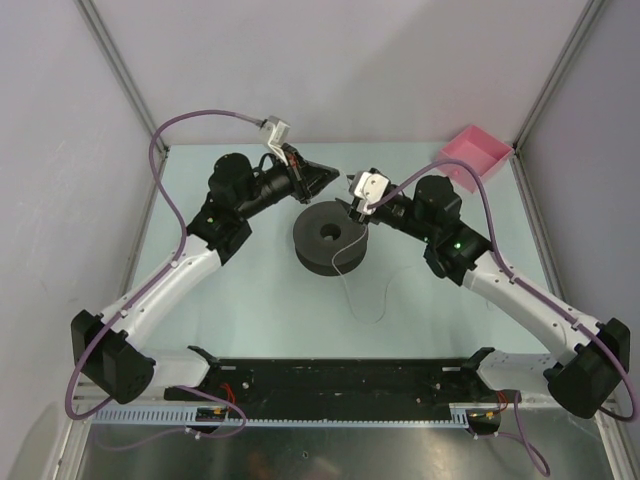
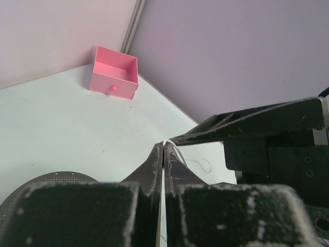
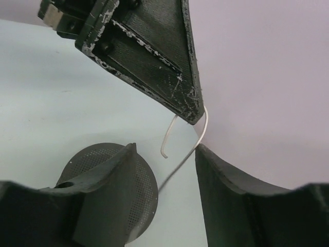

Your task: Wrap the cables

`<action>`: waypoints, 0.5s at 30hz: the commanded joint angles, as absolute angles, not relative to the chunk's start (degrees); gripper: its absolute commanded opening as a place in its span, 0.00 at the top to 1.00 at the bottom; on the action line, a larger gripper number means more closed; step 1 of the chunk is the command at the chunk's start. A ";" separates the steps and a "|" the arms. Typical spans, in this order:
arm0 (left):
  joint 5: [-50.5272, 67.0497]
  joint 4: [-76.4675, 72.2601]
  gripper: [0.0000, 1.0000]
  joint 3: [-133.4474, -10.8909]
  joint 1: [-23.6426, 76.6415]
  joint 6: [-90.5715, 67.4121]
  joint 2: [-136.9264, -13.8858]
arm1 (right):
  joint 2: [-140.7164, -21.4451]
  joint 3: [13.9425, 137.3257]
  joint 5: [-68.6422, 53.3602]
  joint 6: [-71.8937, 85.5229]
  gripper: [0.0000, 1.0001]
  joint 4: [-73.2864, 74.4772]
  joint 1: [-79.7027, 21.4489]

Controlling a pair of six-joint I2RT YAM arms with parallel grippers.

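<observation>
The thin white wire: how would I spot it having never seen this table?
Find the dark grey spool mid-table. From it a hair-fine whitish wire rises to the shut left gripper, which pinches it. Unlike the thick purple cables on the arms, it is barely visible.

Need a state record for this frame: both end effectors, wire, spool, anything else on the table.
left end effector: shut on the thin whitish wire, pinched at the fingertips
right end effector: open, one finger on each side of the wire, just below the left tips
wire: hooks out of the left tips, runs down toward the dark grey round spool; loose tail lies on the pale green table
spool: lying flat between the arms
other: pink open box, far right corner
</observation>
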State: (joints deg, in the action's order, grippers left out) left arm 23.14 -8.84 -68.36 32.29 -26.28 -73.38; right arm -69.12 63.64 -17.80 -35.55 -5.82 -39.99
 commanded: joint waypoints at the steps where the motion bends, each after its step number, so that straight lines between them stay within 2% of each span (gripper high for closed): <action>1: 20.12 -9.85 1.00 -69.18 33.05 -24.47 -71.96 | -69.49 65.59 -17.13 -37.23 0.50 -8.63 -40.86; 4: 19.52 -9.84 1.00 -69.18 33.15 -23.97 -72.00 | -69.84 65.60 -16.49 -37.45 0.57 -9.21 -41.03; 15: 19.59 -9.84 1.00 -68.97 33.65 -22.69 -71.94 | -70.87 65.58 -14.99 -34.87 0.64 -11.48 -41.02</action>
